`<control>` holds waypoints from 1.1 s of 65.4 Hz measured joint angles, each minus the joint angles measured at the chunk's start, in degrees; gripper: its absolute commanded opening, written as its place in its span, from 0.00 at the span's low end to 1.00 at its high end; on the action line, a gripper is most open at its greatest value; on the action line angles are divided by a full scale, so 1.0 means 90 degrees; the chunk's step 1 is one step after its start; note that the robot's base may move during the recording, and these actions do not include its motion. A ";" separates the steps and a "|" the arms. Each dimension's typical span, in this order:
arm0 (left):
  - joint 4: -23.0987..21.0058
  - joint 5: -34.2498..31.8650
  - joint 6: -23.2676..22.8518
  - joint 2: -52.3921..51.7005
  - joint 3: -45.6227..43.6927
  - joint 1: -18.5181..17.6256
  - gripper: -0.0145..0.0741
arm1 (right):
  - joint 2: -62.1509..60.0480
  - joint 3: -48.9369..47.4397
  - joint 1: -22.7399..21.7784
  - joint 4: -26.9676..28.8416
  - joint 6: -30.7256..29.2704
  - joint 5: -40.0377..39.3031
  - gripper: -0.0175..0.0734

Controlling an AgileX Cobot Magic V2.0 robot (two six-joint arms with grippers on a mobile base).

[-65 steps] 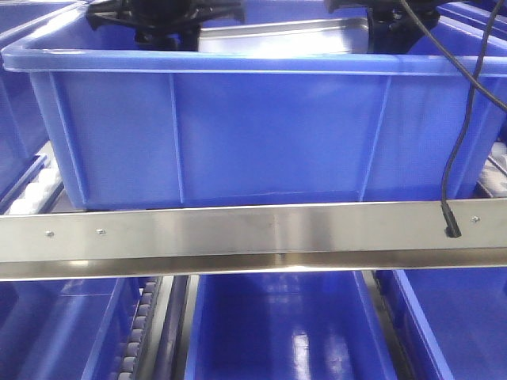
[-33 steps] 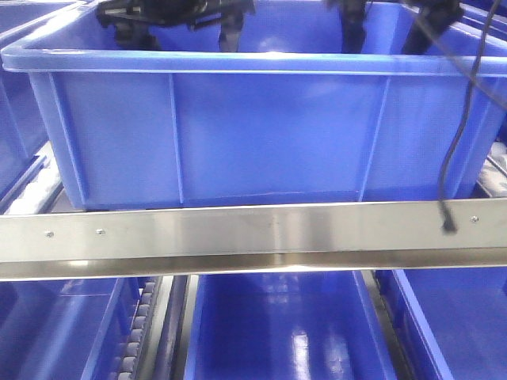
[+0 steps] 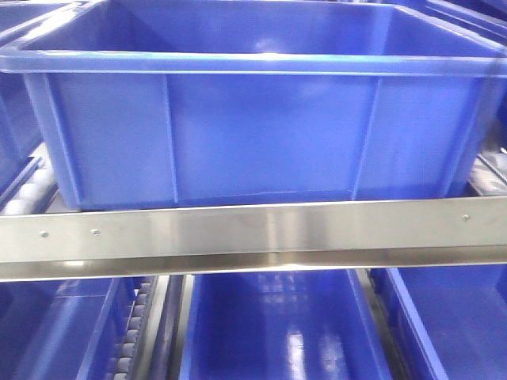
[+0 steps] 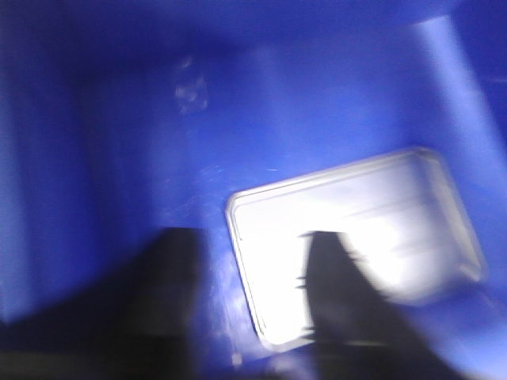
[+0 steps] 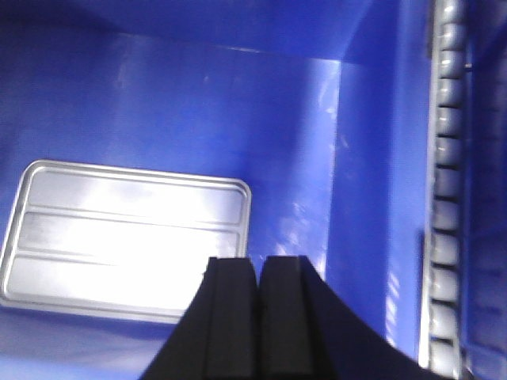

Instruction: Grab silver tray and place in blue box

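**Tray is in the box**

The left gripper (image 4: 245, 301) has its fingers wide apart and holds nothing. The silver tray (image 5: 119, 237) lies flat on the floor of the blue box (image 3: 253, 134). The right gripper (image 5: 257, 317) is pinched closed, empty. The job looks done; next, both arms just need to stay clear.

1. The shiny, shallow rectangular silver metal tray (image 5: 123, 241) has rounded corners, a raised rim and two long ridges along its base. It lies flat on the crate's floor, open side up.
2. The large, deep blue plastic crate (image 3: 261, 134) has a thick rolled rim and vertical front ribs. It stands upright, at 12 o'clock in the front view.
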 measured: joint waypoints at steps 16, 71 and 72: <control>0.0025 -0.1006 0.0005 -0.1735 0.2483 -0.0045 0.05 | -0.1359 0.1989 0.0000 0.0000 -0.0026 -0.1008 0.25; 0.0169 -0.3855 0.0029 -0.7313 0.7242 -0.0045 0.05 | -0.8001 0.7615 0.0000 -0.0012 -0.0163 -0.3534 0.25; 0.0169 -0.3855 0.0029 -0.7357 0.7242 -0.0045 0.05 | -0.8066 0.7615 0.0000 -0.0012 -0.0163 -0.3548 0.25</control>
